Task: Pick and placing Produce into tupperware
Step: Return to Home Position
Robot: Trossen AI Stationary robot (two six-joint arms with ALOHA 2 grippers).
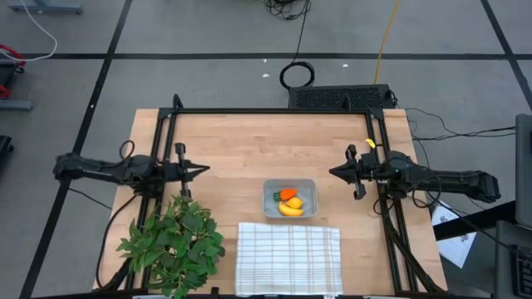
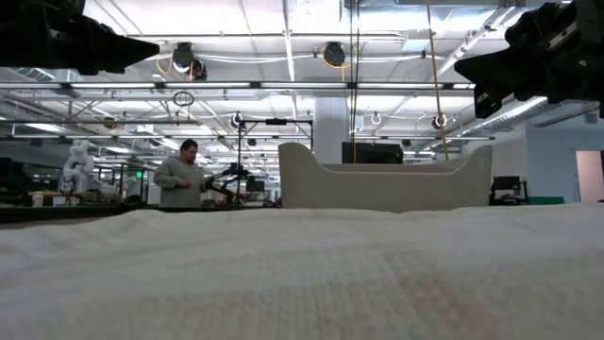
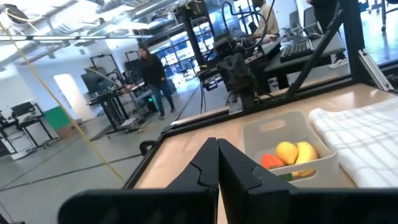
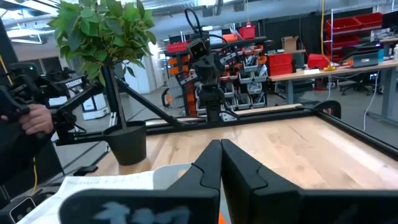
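Note:
The tupperware [image 1: 289, 198] stands in the middle of the table. Inside it lie the orange carrot [image 1: 288, 193], the yellow banana [image 1: 291, 208] and the lemon [image 1: 297, 202]. The left wrist view shows the tupperware [image 3: 323, 163] with the carrot [image 3: 271, 161], lemon [image 3: 286, 151] and banana [image 3: 306, 153]. My left gripper [image 1: 206, 169] hovers shut to the container's left, above the table. My right gripper [image 1: 332, 173] hovers shut to its right. Both sets of fingers, in the left wrist view [image 3: 217, 142] and the right wrist view [image 4: 221, 144], are closed on nothing.
A white checked cloth [image 1: 289, 257] lies at the near edge, just in front of the tupperware. A leafy potted plant [image 1: 170, 241] stands at the near left corner. A black frame [image 1: 274, 110] runs along the table's far edge and sides. People stand in the room beyond.

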